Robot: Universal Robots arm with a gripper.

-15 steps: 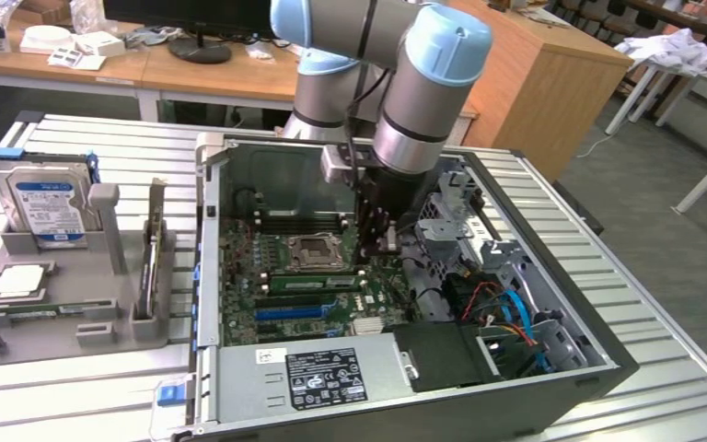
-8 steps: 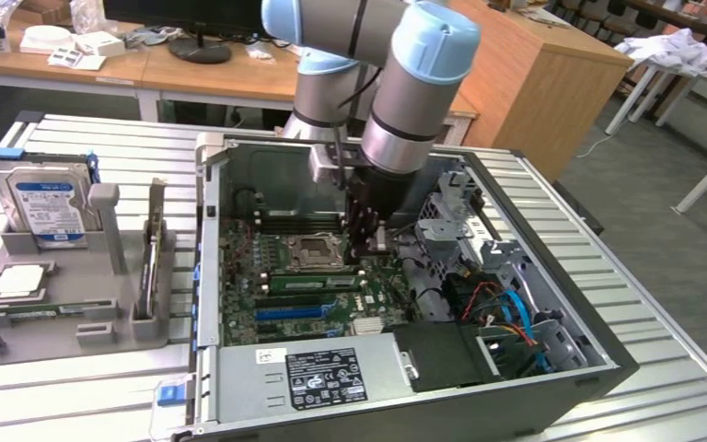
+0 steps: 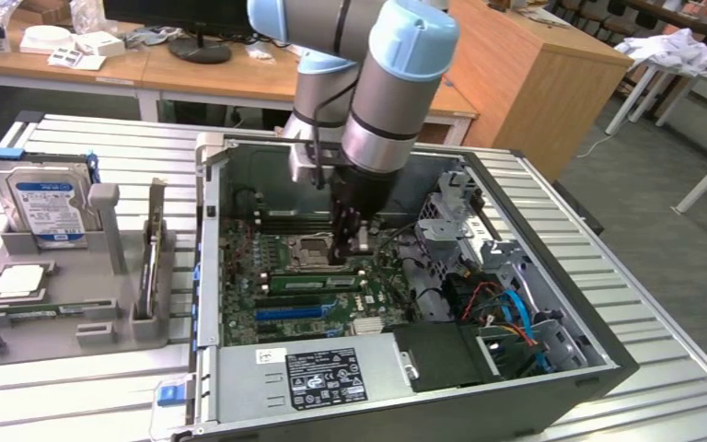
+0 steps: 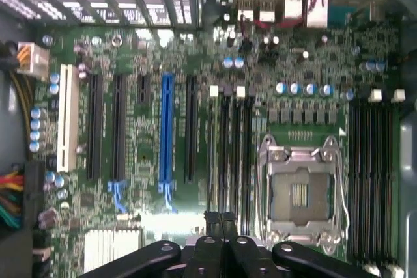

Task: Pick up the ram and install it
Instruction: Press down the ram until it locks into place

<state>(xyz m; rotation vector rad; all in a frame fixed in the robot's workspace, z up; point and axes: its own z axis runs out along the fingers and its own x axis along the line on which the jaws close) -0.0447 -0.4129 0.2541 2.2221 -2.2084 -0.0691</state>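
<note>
The ram [image 3: 314, 282] is a long green stick lying along the memory slots on the motherboard [image 3: 283, 318] inside the open computer case. In the wrist view it is a thin pale-green strip [image 4: 212, 161] beside the black slots [image 4: 236, 161]. My gripper [image 3: 359, 262] reaches down into the case over the stick's end nearer the exterior view's right. Its two fingertips [image 4: 212, 218] are pressed together with nothing between them. Whether they touch the stick's top edge is unclear.
The CPU socket [image 4: 298, 193] lies beside the slots, with more black slots [image 4: 371, 174] past it. A grey parts tray [image 3: 65, 318] with a blue-labelled hard drive [image 3: 44, 204] stands at the exterior view's left. Case walls, a drive cage [image 3: 458, 216] and cables [image 3: 507, 318] hem in the arm.
</note>
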